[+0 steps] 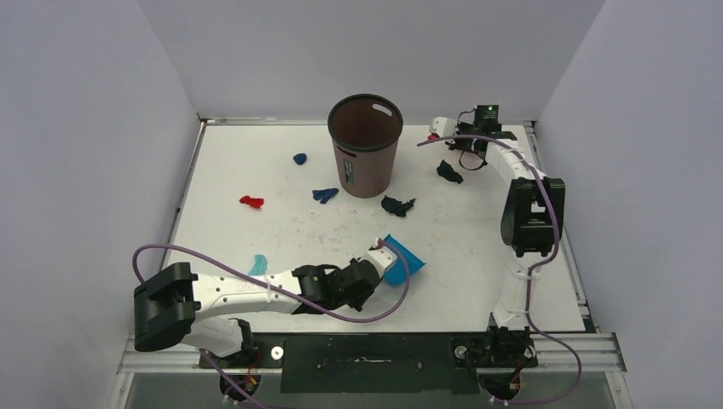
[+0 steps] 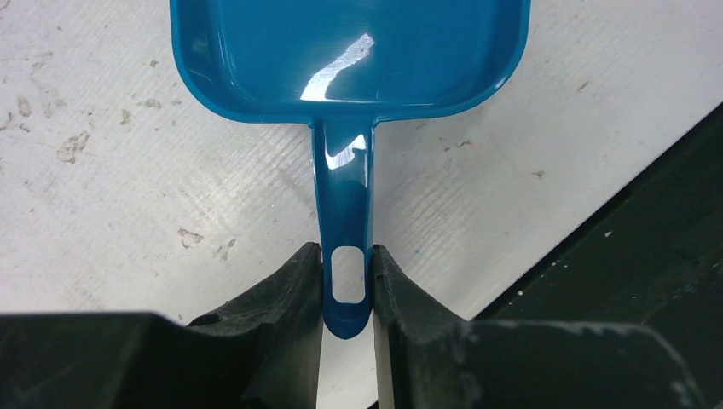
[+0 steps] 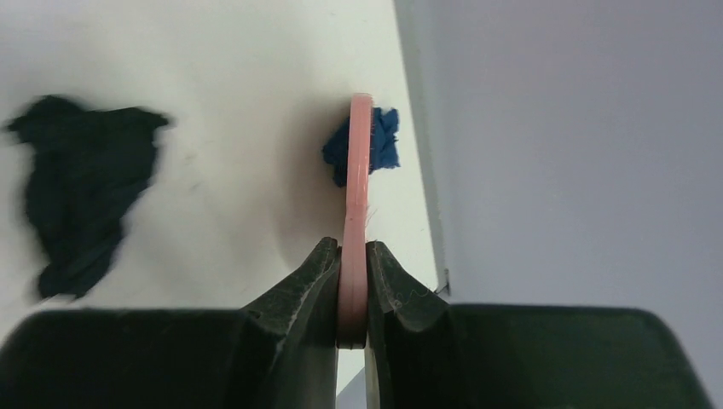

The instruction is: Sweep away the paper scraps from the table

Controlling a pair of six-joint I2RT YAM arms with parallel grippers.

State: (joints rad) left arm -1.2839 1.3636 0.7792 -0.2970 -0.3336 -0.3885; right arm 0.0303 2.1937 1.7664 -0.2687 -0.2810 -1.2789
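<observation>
Room: pale grey walls close the white table on three sides; arm bases at 6 o'clock, far edge at 12.
Left gripper: just short of centre toward 6 o'clock, jaws clamped on the handle of the blue dustpan; the pan lies flat on the table, mouth toward 1 o'clock, nothing in the part shown.
Near scrap: light-blue strip at 8 o'clock, just beside the left forearm.
Middle scraps: red wad at 9 o'clock; blue wad and dark wad either side of the bin's foot.
Bin: brown, upright, toward 12 o'clock.
Far scraps: small blue wad at 11 o'clock; second dark wad at 2 o'clock, near the right arm; corner wad, blue, beside the table edge by the wall.
Right gripper: far corner at 1 o'clock, jaws pinched on the pink brush, which is touching or just in front of the corner wad.
Step, as I read it: both tools are in hand and sweeping looks barely begun, starting with the corner wad.
Next move calls for: drawing that wad toward 7 o'clock and bringing the pan's mouth to meet it.
Edges and room: wall and table rim crowd the brush at 1 o'clock; the bin stands left of the straight path; open table lies around 4 o'clock.
</observation>
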